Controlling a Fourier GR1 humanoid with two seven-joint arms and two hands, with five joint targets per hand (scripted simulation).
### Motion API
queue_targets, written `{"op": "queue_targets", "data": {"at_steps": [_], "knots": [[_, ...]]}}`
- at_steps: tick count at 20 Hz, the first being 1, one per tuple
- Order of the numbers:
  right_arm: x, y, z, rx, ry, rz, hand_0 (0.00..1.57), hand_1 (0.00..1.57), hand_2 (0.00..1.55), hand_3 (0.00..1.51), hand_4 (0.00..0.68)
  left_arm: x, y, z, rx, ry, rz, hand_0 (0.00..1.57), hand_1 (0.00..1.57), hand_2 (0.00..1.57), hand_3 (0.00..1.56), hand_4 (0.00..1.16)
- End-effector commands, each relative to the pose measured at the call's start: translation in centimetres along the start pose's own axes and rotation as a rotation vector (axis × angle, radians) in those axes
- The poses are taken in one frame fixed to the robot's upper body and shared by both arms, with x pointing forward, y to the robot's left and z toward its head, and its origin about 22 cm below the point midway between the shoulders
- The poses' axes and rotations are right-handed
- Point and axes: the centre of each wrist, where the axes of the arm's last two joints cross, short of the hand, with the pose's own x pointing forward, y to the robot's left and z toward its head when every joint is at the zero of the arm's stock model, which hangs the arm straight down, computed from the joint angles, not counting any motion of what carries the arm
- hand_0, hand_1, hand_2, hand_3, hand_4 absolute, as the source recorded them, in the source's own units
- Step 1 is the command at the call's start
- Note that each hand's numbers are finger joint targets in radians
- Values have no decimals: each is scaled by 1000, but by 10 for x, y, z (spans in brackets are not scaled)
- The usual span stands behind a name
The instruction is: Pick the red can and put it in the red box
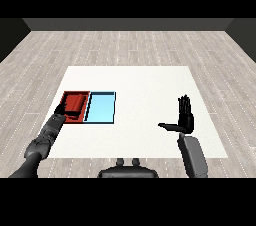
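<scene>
Over the red tray [75,93] the left hand [62,110] hovers — fingers and can indistinct there — right hand [185,117] well apart, fingers straight.

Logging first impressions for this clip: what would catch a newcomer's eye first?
The red tray and light blue tray lie side by side at the table's left. The left hand reaches into the red tray, while the right hand stands open, fingers straight, above the white table at right.

Light blue tray [101,108] on white table [145,85], over grey plank floor [130,45].
</scene>
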Motion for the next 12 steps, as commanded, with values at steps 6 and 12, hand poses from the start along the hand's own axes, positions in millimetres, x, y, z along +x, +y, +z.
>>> {"op": "queue_targets", "data": {"at_steps": [6,12], "knots": [[8,0,8,10,-35,-1,0,0,0,0,0,17,-1,1,200,-175,345,0,0,0,0,0],[2,1,10,20,-17,-62,0,0,0,0,0,80,6,11,208,-691,769,0,0,0,0,0]]}}
